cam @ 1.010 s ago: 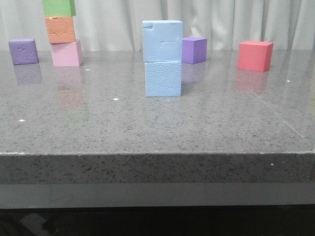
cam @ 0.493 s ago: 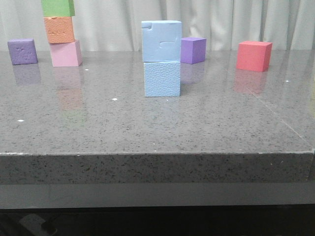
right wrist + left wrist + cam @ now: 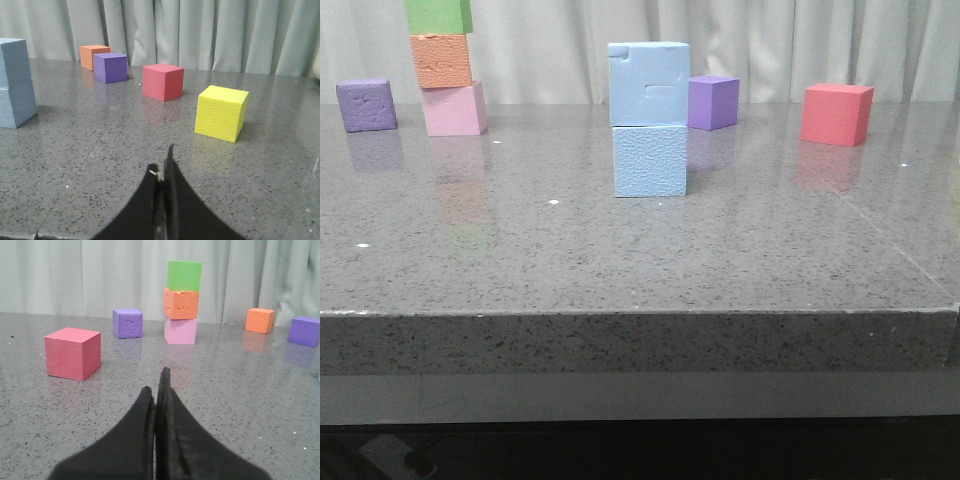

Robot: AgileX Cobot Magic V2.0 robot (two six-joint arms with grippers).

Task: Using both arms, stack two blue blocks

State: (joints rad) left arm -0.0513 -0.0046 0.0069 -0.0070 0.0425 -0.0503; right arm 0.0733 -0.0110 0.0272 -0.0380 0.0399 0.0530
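Note:
Two pale blue blocks stand stacked in the middle of the table: the upper blue block (image 3: pixel 649 83) with indented marks rests squarely on the lower blue block (image 3: pixel 650 160). The stack also shows at the edge of the right wrist view (image 3: pixel 15 82). No gripper shows in the front view. My left gripper (image 3: pixel 156 385) is shut and empty, low over the table, far from the stack. My right gripper (image 3: pixel 162 162) is shut and empty, low over the table near its front edge.
A pink (image 3: pixel 454 108), orange (image 3: pixel 442 60) and green (image 3: pixel 438 15) tower stands at the back left beside a purple cube (image 3: pixel 366 104). Another purple cube (image 3: pixel 713 101) sits behind the stack. A red cube (image 3: pixel 836 113) is at the back right. A yellow cube (image 3: pixel 221 112) lies ahead of my right gripper.
The front view has shifted by a few pixels. The blue stack stands as before.

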